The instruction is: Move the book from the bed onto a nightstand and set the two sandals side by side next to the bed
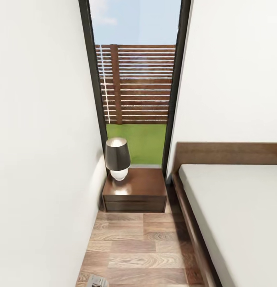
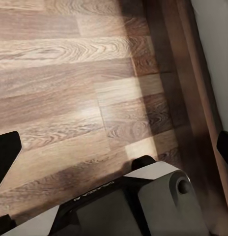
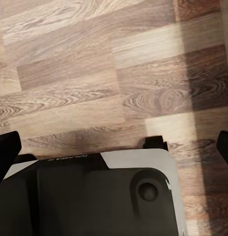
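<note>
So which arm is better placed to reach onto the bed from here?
Right, probably. In the head view the bed lies on the robot's right, the nightstand ahead. Left tool and right tool both hang open over the floor, holding nothing.

A lamp (image 1: pixel 117 158) stands on the nightstand (image 1: pixel 135 190), left of the bed (image 1: pixel 234 207), in front of the window (image 1: pixel 136 85).

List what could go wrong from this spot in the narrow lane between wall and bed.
1. The lane of floor between the white wall and the bed is tight; the base or an arm may scrape the bed's dark frame.
2. A lamp stands on the nightstand, leaving only part of its top bare; setting anything there may knock the lamp.
3. Both wrist views look down at floor, so judging reach ahead may be hard.
</note>
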### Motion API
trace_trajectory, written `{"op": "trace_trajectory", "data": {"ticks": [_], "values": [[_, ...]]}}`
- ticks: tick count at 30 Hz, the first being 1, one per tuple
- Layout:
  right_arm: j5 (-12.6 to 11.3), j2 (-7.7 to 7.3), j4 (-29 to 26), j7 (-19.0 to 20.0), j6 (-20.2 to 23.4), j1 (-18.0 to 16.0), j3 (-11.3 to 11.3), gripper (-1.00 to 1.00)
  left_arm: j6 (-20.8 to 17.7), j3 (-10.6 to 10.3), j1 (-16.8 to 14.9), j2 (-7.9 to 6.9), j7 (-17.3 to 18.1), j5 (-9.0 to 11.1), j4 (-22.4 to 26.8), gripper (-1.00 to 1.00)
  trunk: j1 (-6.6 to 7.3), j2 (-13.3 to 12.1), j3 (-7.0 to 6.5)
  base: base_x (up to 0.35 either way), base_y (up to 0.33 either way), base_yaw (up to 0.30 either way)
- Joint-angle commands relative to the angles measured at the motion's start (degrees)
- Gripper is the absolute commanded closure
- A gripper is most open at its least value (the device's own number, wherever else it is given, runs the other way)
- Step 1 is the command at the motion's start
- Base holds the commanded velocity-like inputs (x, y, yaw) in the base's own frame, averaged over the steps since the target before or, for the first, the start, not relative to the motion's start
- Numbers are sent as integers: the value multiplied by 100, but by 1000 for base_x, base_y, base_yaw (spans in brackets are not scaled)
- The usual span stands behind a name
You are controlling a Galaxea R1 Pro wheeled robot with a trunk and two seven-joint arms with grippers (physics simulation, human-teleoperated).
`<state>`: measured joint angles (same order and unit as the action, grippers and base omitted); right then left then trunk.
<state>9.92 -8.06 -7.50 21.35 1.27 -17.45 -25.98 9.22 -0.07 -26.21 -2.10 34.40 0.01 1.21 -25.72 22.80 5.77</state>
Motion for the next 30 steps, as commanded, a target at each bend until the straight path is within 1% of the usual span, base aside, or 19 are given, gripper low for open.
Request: {"op": "trace_trajectory", "data": {"ticks": [1, 22, 30], "values": [[57, 1, -6, 27, 12, -4, -51, -100, 27, -2, -5, -1, 15, -1, -7, -100, -7, 11, 12, 330, 0, 0], [63, -2, -6, 27, 13, -4, -50, -100, 27, -2, -5, -1, 15, -1, -7, -100, -7, 11, 12, 330, 0, 0], [63, -2, -6, 27, 12, -4, -48, -100, 27, -2, -6, -1, 15, -1, -5, -100, -7, 11, 12, 288, 0, 0]]}}
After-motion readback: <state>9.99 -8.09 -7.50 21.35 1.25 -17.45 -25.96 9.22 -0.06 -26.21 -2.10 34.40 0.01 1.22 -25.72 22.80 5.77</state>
